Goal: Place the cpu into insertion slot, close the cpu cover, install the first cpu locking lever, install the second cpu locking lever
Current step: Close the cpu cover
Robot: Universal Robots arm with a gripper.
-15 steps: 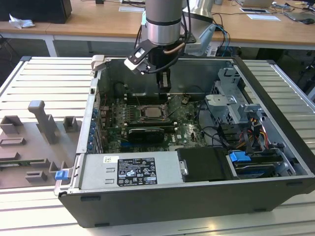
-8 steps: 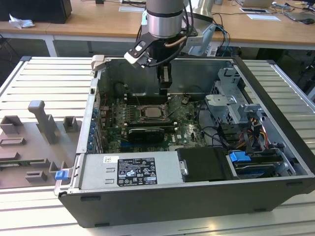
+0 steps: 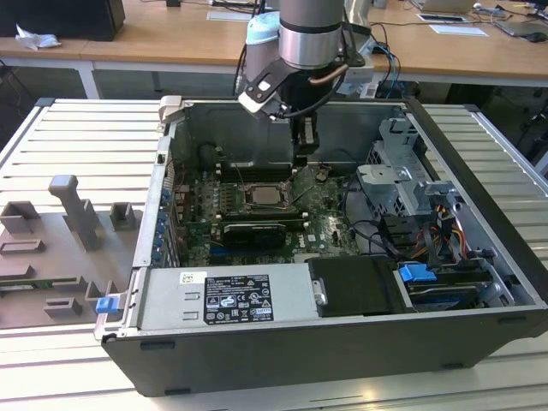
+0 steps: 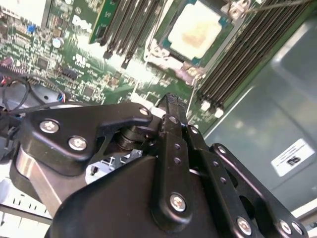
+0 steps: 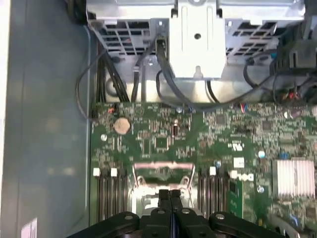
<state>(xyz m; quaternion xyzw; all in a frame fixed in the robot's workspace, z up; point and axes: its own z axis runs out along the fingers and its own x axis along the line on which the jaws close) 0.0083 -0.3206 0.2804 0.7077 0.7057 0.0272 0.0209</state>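
The power supply [image 3: 227,295] is seen along the near side of the open computer case [image 3: 282,368], with the green board beyond it. The cpu [image 4: 195,29] is found already seated in the insertion slot [image 3: 253,190], pale top upward, between the banks of memory slots [image 4: 247,49]. The cpu cover [image 4: 168,53] appears to be lowered around the chip, though its latching cannot be confirmed. A thin wire lever [image 4: 277,5] is seen beside the socket, apparently not yet hooked, so the first locking-lever step is judged to be in hand. That step would call for the fingertips to be set against the wire, which must be pressed down and tucked under its catch without the chip being touched.

The arm is brought down from the far side, its wrist held nearly upright. The gripper [image 5: 171,194] is clenched with nothing between its fingers, poised above the board just beyond the socket's far edge, towards the exterior view's right.
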